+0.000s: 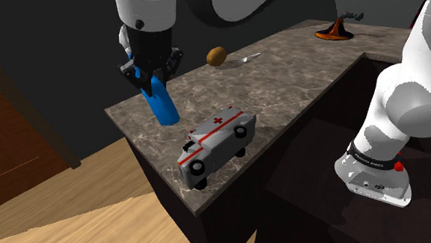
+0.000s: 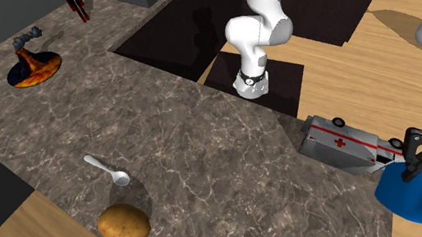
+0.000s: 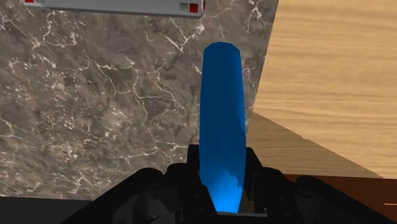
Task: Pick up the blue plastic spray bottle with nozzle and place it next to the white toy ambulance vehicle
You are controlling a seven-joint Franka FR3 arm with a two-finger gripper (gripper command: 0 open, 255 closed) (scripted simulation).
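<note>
The claw [image 1: 150,73] is clamped on the blue spray bottle [image 1: 162,103], gripping it by one end. The rest of the body sticks out beyond the fingers [image 3: 184,172] and slants down toward the table [image 1: 294,69]. In the wrist view the bottle runs straight out from between the two black fingers, its rounded far end over the marble-patterned top close to the table's edge, with wooden floor [image 3: 331,76] beyond that edge. I cannot tell whether that far end touches the surface.

The toy ambulance [image 1: 216,143] (white-grey, with a red stripe and a red cross on its side panel) lies on its side near the same corner of the table. It is near the bottle but apart from it, on the shoulder view's right of it.

Further along the table, well away from both, a brown potato [image 1: 216,55] lies with a small spoon [image 1: 247,59] just beside it. At the far end sits an orange-and-black cone-shaped object [image 1: 335,32]. The white arm's base [image 1: 373,177] rests on the dark stand at the shoulder view's lower right.
</note>
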